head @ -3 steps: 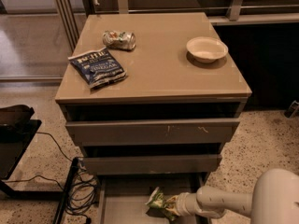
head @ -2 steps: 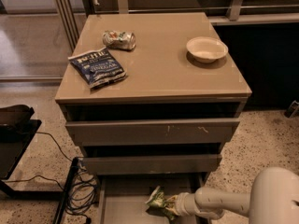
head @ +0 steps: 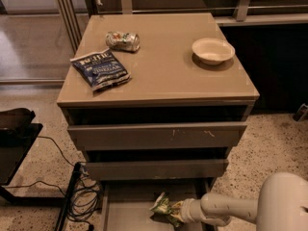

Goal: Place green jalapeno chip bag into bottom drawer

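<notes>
The green jalapeno chip bag [head: 162, 208] is crinkled and sits low over the floor of the open bottom drawer [head: 126, 211], near its middle. My gripper [head: 176, 212] reaches in from the lower right on a white arm and is at the bag's right end, opening. The drawer is pulled out below the two upper drawers, and its front part is cut off by the bottom edge of the view.
On the cabinet top lie a dark blue chip bag [head: 100, 69], a crushed silvery can [head: 122, 40] and a white bowl [head: 212, 50]. Black cables [head: 82, 196] and a dark stand [head: 14, 143] are on the floor at the left.
</notes>
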Motion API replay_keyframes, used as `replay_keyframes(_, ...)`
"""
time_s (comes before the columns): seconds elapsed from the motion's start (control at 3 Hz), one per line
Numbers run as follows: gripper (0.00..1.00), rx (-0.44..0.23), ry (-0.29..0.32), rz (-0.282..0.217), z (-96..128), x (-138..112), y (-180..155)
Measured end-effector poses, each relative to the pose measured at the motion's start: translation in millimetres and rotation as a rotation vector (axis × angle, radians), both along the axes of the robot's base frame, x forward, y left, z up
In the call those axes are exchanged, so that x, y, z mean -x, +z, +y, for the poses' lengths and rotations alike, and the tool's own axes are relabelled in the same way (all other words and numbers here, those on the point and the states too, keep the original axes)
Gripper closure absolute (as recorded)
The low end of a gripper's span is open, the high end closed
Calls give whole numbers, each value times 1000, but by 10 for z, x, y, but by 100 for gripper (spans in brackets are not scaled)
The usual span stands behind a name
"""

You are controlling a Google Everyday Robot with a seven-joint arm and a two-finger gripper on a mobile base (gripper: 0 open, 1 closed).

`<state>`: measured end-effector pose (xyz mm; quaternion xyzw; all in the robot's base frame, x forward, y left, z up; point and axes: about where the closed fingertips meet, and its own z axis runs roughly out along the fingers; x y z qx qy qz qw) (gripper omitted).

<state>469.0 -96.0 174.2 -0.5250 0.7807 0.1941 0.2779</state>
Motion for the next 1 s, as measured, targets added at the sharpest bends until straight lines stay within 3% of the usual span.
replay_keyframes(0.33, 12, 0, 0, 0, 0, 0, 0)
replay_keyframes(0.67, 0, 0, 0, 0, 1, 0, 0)
replay_keyframes(1.0, 0, 0, 0, 0, 1, 0, 0)
